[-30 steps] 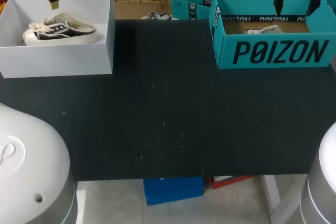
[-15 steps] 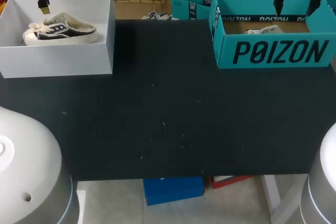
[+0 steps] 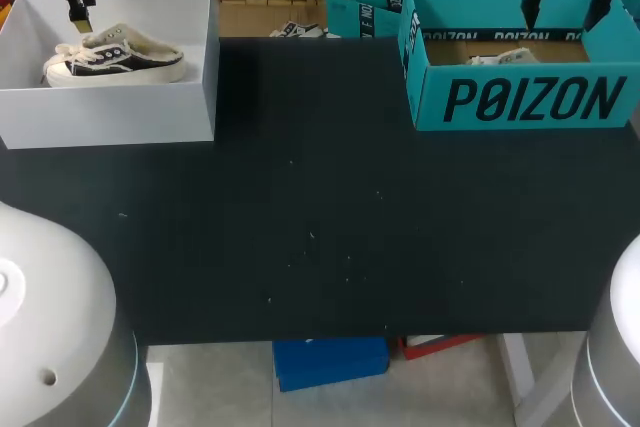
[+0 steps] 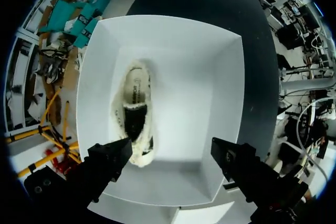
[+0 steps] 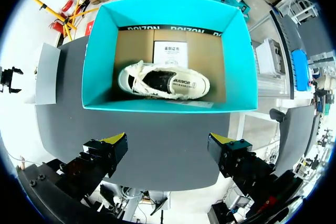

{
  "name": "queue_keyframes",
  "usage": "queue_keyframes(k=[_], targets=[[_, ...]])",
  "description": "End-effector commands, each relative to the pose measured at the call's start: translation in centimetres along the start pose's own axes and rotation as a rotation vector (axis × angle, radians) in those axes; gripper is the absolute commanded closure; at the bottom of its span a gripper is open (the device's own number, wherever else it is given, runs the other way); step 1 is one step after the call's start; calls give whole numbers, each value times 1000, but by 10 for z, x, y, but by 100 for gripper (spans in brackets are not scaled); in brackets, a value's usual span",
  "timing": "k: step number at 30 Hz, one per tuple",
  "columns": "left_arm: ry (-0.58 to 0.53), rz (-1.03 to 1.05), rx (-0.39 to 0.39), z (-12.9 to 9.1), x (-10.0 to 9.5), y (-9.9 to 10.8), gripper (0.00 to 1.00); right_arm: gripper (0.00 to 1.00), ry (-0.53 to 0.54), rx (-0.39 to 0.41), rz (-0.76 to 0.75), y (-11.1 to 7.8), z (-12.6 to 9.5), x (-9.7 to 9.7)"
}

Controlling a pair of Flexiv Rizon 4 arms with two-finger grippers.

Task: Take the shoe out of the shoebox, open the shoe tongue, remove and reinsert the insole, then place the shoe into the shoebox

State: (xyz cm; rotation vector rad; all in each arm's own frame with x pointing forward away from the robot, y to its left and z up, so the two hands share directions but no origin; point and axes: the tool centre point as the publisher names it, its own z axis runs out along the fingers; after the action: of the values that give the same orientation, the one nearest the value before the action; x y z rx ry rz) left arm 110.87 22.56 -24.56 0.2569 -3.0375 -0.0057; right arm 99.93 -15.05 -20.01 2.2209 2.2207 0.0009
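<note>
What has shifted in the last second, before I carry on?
The left end effector moved toward my left and seemingly a little lower over the white box. It is now above the laced end of the shoe, open and holding nothing. The right end effector kept its place, open above the teal box. The shoe and the other shoe lie where they were.

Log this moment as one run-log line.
left gripper: open, above black-sided shoe in white box | right gripper: open, above cream shoe in teal box | neither shoe lifted
</note>
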Motion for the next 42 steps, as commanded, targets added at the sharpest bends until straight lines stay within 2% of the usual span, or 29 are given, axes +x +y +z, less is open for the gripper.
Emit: queue_keyframes(k=[1, 6, 17, 18, 19, 21, 27, 33, 42], targets=[[2, 2, -3, -1, -1, 0, 0, 0, 0, 1, 0, 0, 0, 0], [2, 46, 1, 6, 1, -9, 0, 0, 0, 1, 0, 0, 0, 0], [-46, 81, -12, 21, -39, -12, 0, 0, 0, 1, 0, 0, 0, 0], [-43, 78, -10, 24, -41, -12, 7, 0, 0, 1, 0, 0, 0, 0], [-38, 75, -12, 28, -43, -12, 18, 0, 0, 1, 0, 0, 0, 0], [-30, 74, -10, 35, -45, -11, 52, 0, 0, 1, 0, 0, 0, 0], [4, 87, -29, 58, -48, -10, 56, 0, 0, 1, 0, 0, 0, 0], [33, 89, -48, 82, -46, -9, 53, 0, 0, 1, 0, 0, 0, 0], [44, 86, -52, 98, -51, -11, 53, 0, 0, 1, 0, 0, 0, 0]])
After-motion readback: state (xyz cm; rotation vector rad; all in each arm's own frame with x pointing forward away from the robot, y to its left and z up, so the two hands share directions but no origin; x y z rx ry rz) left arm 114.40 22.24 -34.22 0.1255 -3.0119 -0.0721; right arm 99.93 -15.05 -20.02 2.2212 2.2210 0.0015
